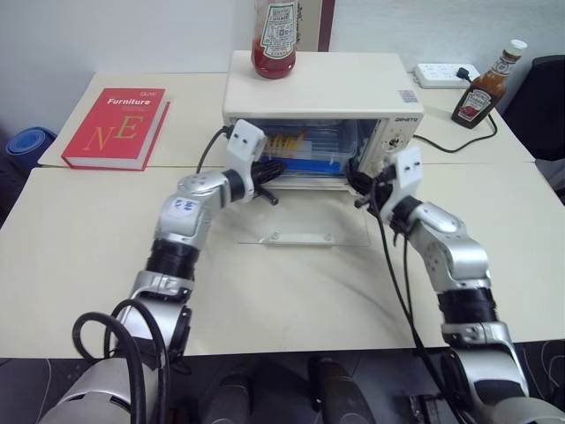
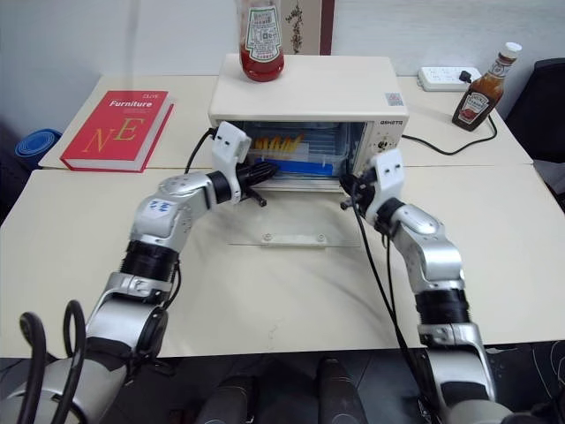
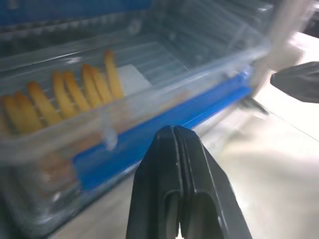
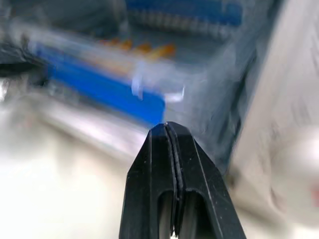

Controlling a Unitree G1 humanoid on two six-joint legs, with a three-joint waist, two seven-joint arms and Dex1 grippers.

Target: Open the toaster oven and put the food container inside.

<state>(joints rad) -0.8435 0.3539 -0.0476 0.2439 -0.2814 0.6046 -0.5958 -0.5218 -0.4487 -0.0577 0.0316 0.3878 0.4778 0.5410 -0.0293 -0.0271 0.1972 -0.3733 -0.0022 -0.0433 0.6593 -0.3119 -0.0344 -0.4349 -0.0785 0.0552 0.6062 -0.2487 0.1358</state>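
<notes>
With both the left gripper (image 3: 175, 137) and right gripper (image 4: 167, 130) closed and empty, the clear rectangular plastic food container (image 3: 124, 104) sits in the cream-white boxy toaster oven (image 1: 322, 88) — an uneven push could jam it crooked.

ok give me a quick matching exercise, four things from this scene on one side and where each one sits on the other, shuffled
Things:
1. food container
2. red ketchup bottle
3. red book
4. brown sauce bottle

Places:
A. on the table, left of the toaster oven
B. inside the oven
C. on the table, right of the oven
D. on top of the oven

Pairs: 1-B, 2-D, 3-A, 4-C
</notes>
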